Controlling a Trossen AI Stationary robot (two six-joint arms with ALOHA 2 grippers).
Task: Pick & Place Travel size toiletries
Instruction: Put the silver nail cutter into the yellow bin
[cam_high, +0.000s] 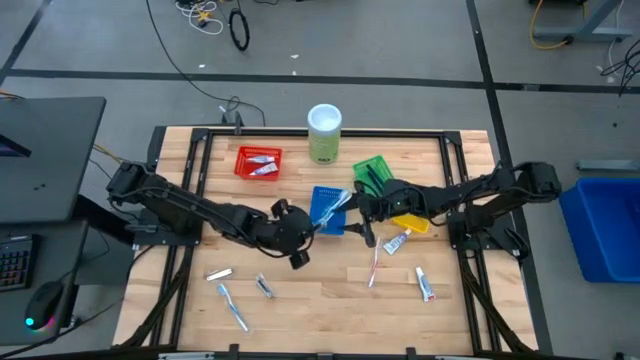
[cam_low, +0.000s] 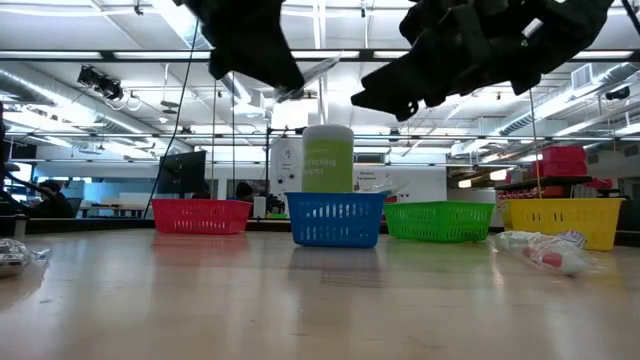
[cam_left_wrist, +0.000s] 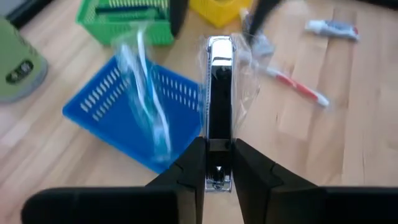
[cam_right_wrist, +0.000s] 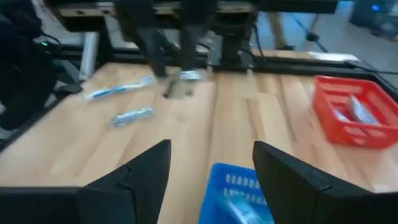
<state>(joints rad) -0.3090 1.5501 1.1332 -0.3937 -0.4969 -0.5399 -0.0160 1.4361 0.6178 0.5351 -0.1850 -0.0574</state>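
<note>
My left gripper (cam_left_wrist: 219, 146) hangs over the table's middle (cam_high: 312, 228), shut on a slim silver-and-dark toiletry (cam_left_wrist: 217, 81) in clear wrapping, beside the blue basket (cam_left_wrist: 118, 112). A pale blue toothbrush (cam_left_wrist: 148, 99) shows blurred over that basket; I cannot tell whether it rests inside. My right gripper (cam_right_wrist: 211, 155) is open and holds nothing, hovering by the blue basket's right side (cam_high: 362, 210). On the near table lie a toothbrush (cam_high: 232, 305), a sachet (cam_high: 218, 273), a red-and-white toothbrush (cam_high: 375, 268) and two tubes (cam_high: 425, 285). My left gripper pinches the wrapped toiletry's near end (cam_left_wrist: 217, 171) between its two fingers, which lie along its length. The item juts straight out past the fingertips, lifted clear of the table, its free end (cam_low: 312, 72) tilted upward in the low view.
A red basket (cam_high: 258, 162) with tubes, a green basket (cam_high: 372, 172) with dark razors and a yellow basket (cam_high: 412, 222) stand around the blue basket (cam_high: 326, 210). The tall pale-green canister (cam_high: 324, 133) stands at the far edge. Bare wood lies along the near side.
</note>
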